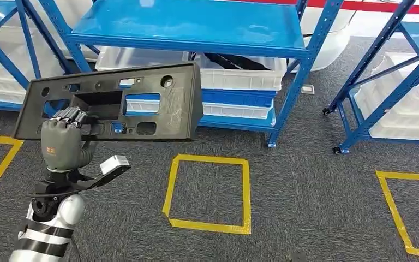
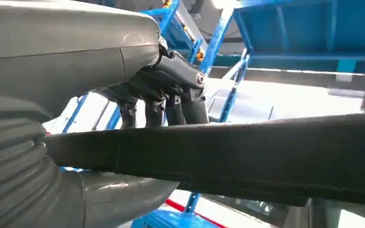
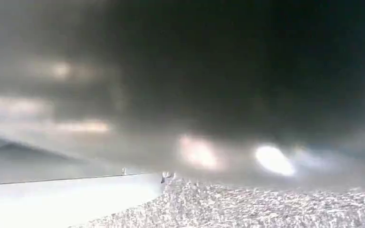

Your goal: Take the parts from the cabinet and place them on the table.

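Right wrist view is showing only blur, leaving the right hand's state undeterminable. Left hand (image 1: 63,143) fingers (image 2: 166,102) are curling through a cutout, gripping the black plastic panel (image 1: 142,103) in front of the blue shelving rack (image 1: 196,27).

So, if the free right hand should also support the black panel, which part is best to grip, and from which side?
Probably the far short end of the black panel, approached from the robot's right. The left hand grips through a cutout near the other end, so the long panel overhangs unsupported. That edge looks plain and thick.
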`<action>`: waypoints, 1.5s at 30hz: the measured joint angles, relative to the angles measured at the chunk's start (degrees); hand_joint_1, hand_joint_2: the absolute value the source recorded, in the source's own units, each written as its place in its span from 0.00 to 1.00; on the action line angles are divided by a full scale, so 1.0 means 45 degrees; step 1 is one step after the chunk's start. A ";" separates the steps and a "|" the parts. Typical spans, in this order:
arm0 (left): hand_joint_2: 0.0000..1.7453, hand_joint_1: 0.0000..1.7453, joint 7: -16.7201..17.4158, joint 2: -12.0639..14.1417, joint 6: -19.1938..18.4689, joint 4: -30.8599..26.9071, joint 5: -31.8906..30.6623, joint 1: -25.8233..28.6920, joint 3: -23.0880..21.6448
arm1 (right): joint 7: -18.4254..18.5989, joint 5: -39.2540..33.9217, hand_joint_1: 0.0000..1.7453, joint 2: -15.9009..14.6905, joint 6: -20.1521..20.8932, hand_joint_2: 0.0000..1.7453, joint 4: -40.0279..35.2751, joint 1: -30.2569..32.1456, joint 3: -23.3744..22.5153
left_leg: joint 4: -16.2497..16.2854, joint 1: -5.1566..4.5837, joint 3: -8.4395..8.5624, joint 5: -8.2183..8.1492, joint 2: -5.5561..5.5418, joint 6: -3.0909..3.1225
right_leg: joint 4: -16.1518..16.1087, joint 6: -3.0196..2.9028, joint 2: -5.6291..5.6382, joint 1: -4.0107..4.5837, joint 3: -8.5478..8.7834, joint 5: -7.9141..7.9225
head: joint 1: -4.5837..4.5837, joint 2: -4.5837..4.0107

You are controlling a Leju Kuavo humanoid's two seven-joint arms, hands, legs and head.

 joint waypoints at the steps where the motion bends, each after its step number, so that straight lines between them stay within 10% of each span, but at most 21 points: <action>1: 1.00 1.00 -0.0010 -0.0025 0.0000 0.0040 0.0025 -0.0009 -0.0010 | 0.0015 -0.0015 0.00 -0.0005 -0.0039 0.00 0.0010 0.0017 -0.0005 | 0.0005 -0.0042 -0.0039 0.0037 0.0001 0.0061 | -0.0037 0.0098 0.0005 -0.0035 -0.0027 0.0068 | -0.0029 0.0000; 3: 1.00 1.00 -0.0054 -0.0131 0.0000 0.0059 0.0117 -0.0014 -0.0044 | 0.0019 -0.0058 0.00 -0.0063 -0.0272 0.00 0.0034 0.0064 -0.0053 | -0.0211 0.0109 -0.0093 0.0300 0.0094 0.0438 | 0.0023 0.0250 0.0035 -0.0015 -0.0173 0.0041 | -0.0014 0.0000; 5: 1.00 1.00 -0.0063 -0.0190 0.0005 0.0064 0.0117 -0.0068 -0.0053 | 0.0000 -0.0068 0.00 -0.0053 -0.0389 0.00 0.0044 0.0068 -0.0078 | -0.0222 0.0061 -0.0398 0.0550 0.0120 0.0656 | 0.1178 0.0079 0.0055 0.0000 -0.0689 -0.1018 | 0.0073 0.0000; 7: 1.00 1.00 -0.0068 -0.0238 0.0015 0.0083 0.0117 -0.0065 -0.0053 | -0.0151 -0.0068 0.00 -0.0068 -0.0403 0.00 0.0044 0.0064 -0.0087 | -0.0217 0.0052 -0.0771 0.0820 0.0126 0.0654 | 0.3180 0.0039 0.0052 -0.0061 -0.1311 -0.2069 | 0.0087 0.0000; 9: 1.00 1.00 -0.0073 -0.0253 0.0024 0.0132 0.0122 -0.0038 -0.0063 | -0.0335 -0.0073 0.00 -0.0092 -0.0501 0.00 0.0044 0.0066 -0.0102 | -0.0211 0.0057 -0.1097 0.1079 0.0139 0.0616 | 0.3974 0.0244 0.0053 -0.0074 -0.1301 -0.2156 | 0.0102 0.0000; 12: 1.00 1.00 -0.0141 -0.0253 0.0058 0.0132 0.0170 0.0029 -0.0078 | -0.0437 -0.0107 0.00 -0.0175 -0.0656 0.00 0.0044 0.0058 -0.0126 | -0.0209 0.0096 -0.1570 0.1483 0.0127 0.0480 | 0.1517 0.0605 0.0049 -0.0110 0.0555 -0.1086 | 0.0092 0.0000; 14: 1.00 1.00 -0.0151 -0.0253 0.0131 0.0117 0.0272 0.0035 -0.0073 | -0.0442 -0.0107 0.00 -0.0224 -0.0661 0.00 0.0044 0.0013 -0.0170 | -0.0197 0.0043 -0.1784 0.1744 0.0114 0.0308 | -0.0466 0.0306 0.0085 0.0010 0.1749 -0.1521 | 0.0102 0.0000; 18: 1.00 1.00 -0.0185 -0.0248 0.0165 0.0107 0.0326 0.0150 -0.0063 | -0.0748 -0.0102 0.00 -0.0291 -0.0680 0.00 0.0049 0.0067 -0.0209 | -0.0526 0.0088 -0.1766 0.2287 0.0026 -0.0057 | -0.0352 -0.0115 0.0144 -0.0037 0.1248 -0.1034 | 0.0044 0.0000; 20: 1.00 1.00 -0.0185 -0.0243 0.0194 0.0073 0.0331 0.0234 -0.0044 | -0.0875 -0.0102 0.00 -0.0316 -0.0675 0.00 0.0049 0.0029 -0.0219 | 0.0326 0.0117 -0.2104 0.0836 0.0066 -0.0066 | -0.0344 -0.0434 0.0080 -0.0157 0.1093 -0.0733 | -0.0034 0.0000; 23: 1.00 1.00 -0.0190 -0.0243 0.0199 0.0025 0.0331 0.0343 -0.0039 | -0.1010 -0.0102 0.00 -0.0374 -0.0632 0.00 0.0049 0.0056 -0.0262 | 0.3265 0.0125 -0.2629 -0.0986 0.0070 -0.0169 | -0.0308 -0.0522 0.0038 -0.0070 0.0599 -0.0309 | -0.0088 0.0000; 25: 1.00 1.00 -0.0190 -0.0238 0.0199 0.0010 0.0331 0.0455 -0.0019 | -0.1127 -0.0107 0.00 -0.0398 -0.0578 0.00 0.0049 0.0059 -0.0296 | 0.3695 0.0125 -0.2204 -0.0467 0.0070 -0.0169 | -0.0284 -0.0493 0.0037 -0.0042 0.0202 -0.0019 | -0.0083 0.0000; 27: 1.00 1.00 -0.0190 -0.0238 0.0199 -0.0014 0.0326 0.0463 -0.0019 | -0.1171 -0.0107 0.00 -0.0417 -0.0530 0.00 0.0049 0.0057 -0.0301 | 0.2221 0.0125 -0.0875 0.0263 0.0072 -0.0103 | -0.0214 -0.0407 0.0043 -0.0039 -0.0128 0.0211 | -0.0087 0.0000; 29: 1.00 1.00 -0.0190 -0.0238 0.0199 -0.0154 0.0326 0.0454 0.0010 | -0.1253 -0.0107 0.00 -0.0432 -0.0452 0.00 0.0044 0.0057 -0.0301 | -0.0141 0.0059 0.0839 -0.0450 0.0052 0.0010 | -0.0098 -0.0236 0.0056 0.0056 -0.0327 0.0379 | -0.0093 0.0000; 33: 1.00 1.00 -0.0185 -0.0233 0.0204 -0.0305 0.0326 0.0522 0.0097 | -0.1448 -0.0063 0.00 -0.0491 -0.0437 0.00 0.0063 0.0076 -0.0301 | -0.0353 -0.0058 0.0397 -0.0074 0.0066 0.0417 | -0.0265 0.0166 0.0059 0.0046 -0.0445 0.0846 | 0.0005 0.0000; 37: 1.00 1.00 -0.0190 -0.0238 0.0209 -0.0408 0.0316 0.0571 0.0131 | -0.1574 0.0010 0.00 -0.0515 -0.0457 0.00 0.0068 0.0048 -0.0301 | -0.0405 0.0007 -0.0317 0.0661 0.0109 0.0680 | 0.2271 -0.0149 0.0060 -0.0061 -0.1374 -0.1600 | 0.0097 0.0000; 39: 1.00 1.00 -0.0190 -0.0238 0.0214 -0.0417 0.0282 0.0660 0.0175 | -0.1652 0.0039 0.00 -0.0534 -0.0462 0.00 0.0068 0.0031 -0.0301 | -0.0384 0.0006 -0.0798 0.1027 0.0125 0.0632 | 0.3871 0.0074 0.0059 -0.0085 -0.1504 -0.1913 | 0.0102 0.0000; 42: 1.00 1.00 -0.0190 -0.0238 0.0219 -0.0417 0.0267 0.0771 0.0199 | -0.1748 0.0049 0.00 -0.0573 -0.0452 0.00 0.0068 0.0025 -0.0301 | -0.0375 0.0020 -0.1439 0.1533 0.0142 0.0504 | 0.2612 0.0530 0.0054 -0.0119 -0.0002 -0.0758 | 0.0102 0.0000; 45: 1.00 1.00 -0.0195 -0.0228 0.0223 -0.0519 0.0267 0.0810 0.0287 | -0.1802 0.0068 0.00 -0.0602 -0.0408 0.00 0.0058 -0.0099 -0.0301 | -0.0350 -0.0034 -0.1700 0.1952 0.0173 0.0275 | -0.0547 0.0093 0.0123 0.0004 0.2117 -0.1664 | 0.0053 0.0000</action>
